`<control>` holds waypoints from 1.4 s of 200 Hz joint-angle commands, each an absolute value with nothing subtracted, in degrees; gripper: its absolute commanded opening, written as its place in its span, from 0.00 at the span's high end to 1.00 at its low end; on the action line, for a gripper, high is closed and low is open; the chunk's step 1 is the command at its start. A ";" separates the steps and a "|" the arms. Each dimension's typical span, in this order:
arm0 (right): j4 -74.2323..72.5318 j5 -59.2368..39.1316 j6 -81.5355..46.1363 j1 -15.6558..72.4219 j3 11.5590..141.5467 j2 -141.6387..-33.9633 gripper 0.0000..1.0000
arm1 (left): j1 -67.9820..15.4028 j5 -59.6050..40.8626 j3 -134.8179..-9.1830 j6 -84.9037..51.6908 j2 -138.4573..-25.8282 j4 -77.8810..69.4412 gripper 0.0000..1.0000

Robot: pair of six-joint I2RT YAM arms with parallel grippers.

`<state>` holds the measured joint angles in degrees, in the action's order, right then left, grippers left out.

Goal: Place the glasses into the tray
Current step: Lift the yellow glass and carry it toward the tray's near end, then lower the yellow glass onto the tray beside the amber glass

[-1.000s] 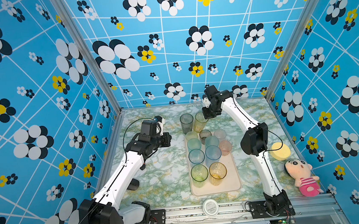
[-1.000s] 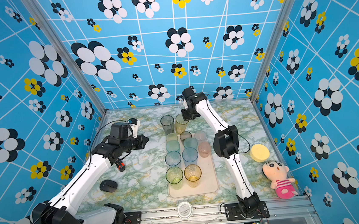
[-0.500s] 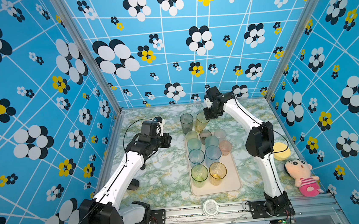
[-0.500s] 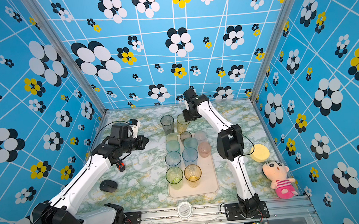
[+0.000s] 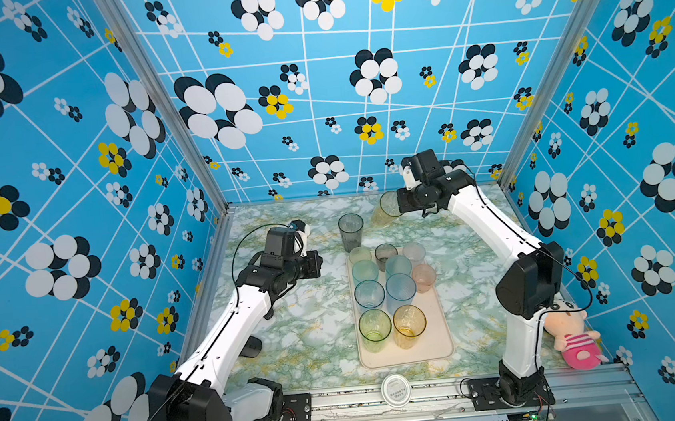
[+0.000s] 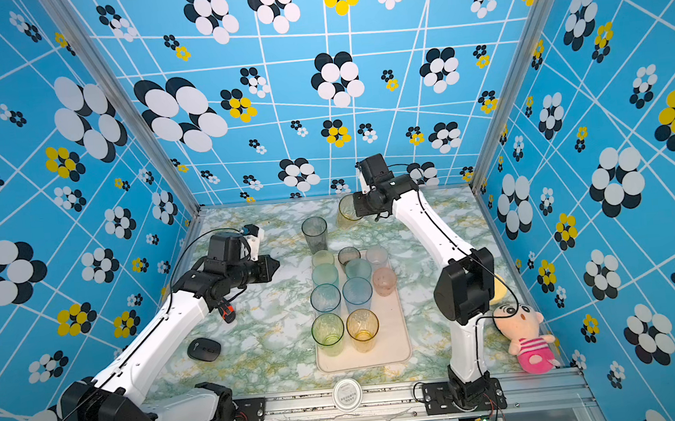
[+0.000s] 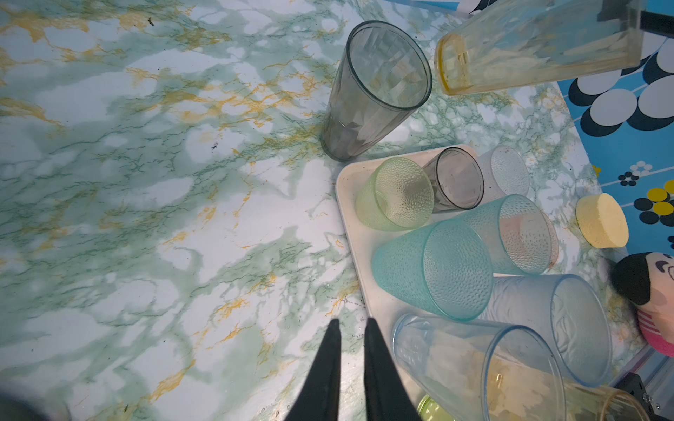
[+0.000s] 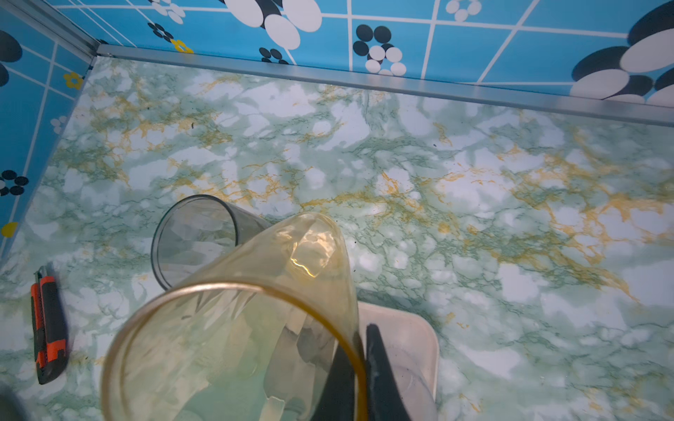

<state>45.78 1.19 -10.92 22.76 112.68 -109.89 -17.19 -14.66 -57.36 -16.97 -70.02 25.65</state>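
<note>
At 12 o'clock from the tray, clear of the table, your right gripper pinches the tall amber tumbler by its rim alone, one finger inside the wall and one outside, and the glass hangs tilted. That thin hold is the main worry: a long tumbler held only at the lip can pivot or slip out if you swing fast. Its free end passes close to the tall grey tumbler, which stands upright on the table at the tray's 11 o'clock corner, so a low sweep could topple it. The tray's 12 o'clock half is packed with tumblers, and lowering there would likely knock neighbours. Bare floor shows only toward 6 o'clock, past the green tumbler, and along the 3 o'clock edge. Your left gripper hovers at the tray's 9 o'clock with its fingers nearly together, holding nothing. The marbled green, white and gold tabletop looks slick, so a bumped tray may slide. Blue flower-print walls close in on three sides, leaving little swing room at 12 o'clock.
</note>
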 commanded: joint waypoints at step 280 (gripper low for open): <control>69.56 7.51 -16.17 32.74 67.02 -65.85 1.00 | -17.20 -13.18 -62.84 -15.97 -68.73 32.21 0.84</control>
<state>68.82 9.19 -13.91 31.03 67.57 -65.82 -17.21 -13.30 -60.97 -15.88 -68.20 31.73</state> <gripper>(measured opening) 0.067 0.163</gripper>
